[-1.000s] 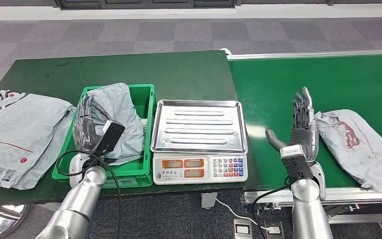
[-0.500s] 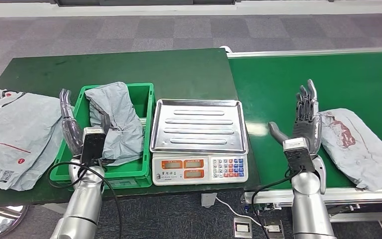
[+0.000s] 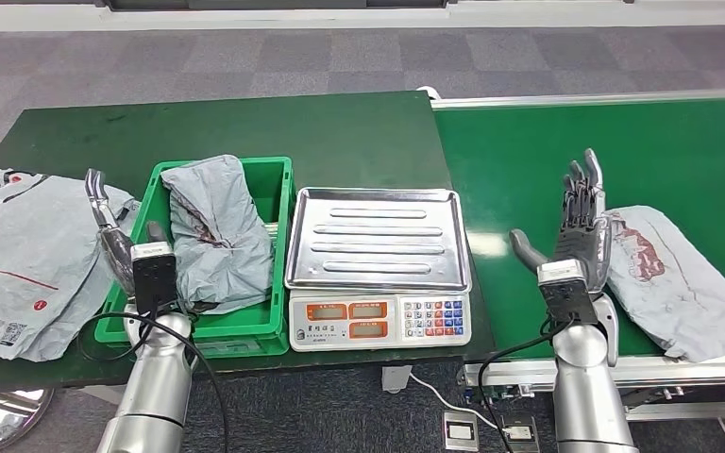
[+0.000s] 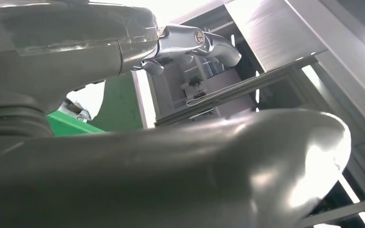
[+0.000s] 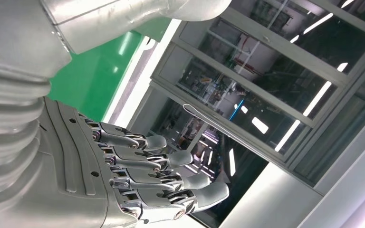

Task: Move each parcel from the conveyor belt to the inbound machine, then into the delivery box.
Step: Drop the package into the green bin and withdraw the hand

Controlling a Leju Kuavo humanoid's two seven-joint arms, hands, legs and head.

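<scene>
A grey parcel (image 3: 684, 274) with a red-brown print lies on the green conveyor belt (image 3: 623, 151) at the right. My right hand (image 3: 578, 231) stands open, fingers straight up, just left of that parcel, at its edge. Its spread fingers (image 5: 161, 175) hold nothing in the right wrist view. Another grey parcel (image 3: 215, 231) lies crumpled in the green delivery box (image 3: 269, 316). My left hand (image 3: 118, 241) is open and raised at the box's left wall, apart from the parcel. The scale (image 3: 378, 269) with its bare steel tray stands between box and belt.
A large grey bag (image 3: 28, 250) lies on the dark green table (image 3: 245, 127) left of the box, near my left hand. Cables run from both wrists. Grey carpet floor lies beyond the table and belt.
My left hand has risen from the parcel in the box and moved left, out over the box's left wall. The right hand has hardly moved; the belt parcel has shifted slightly towards it.
</scene>
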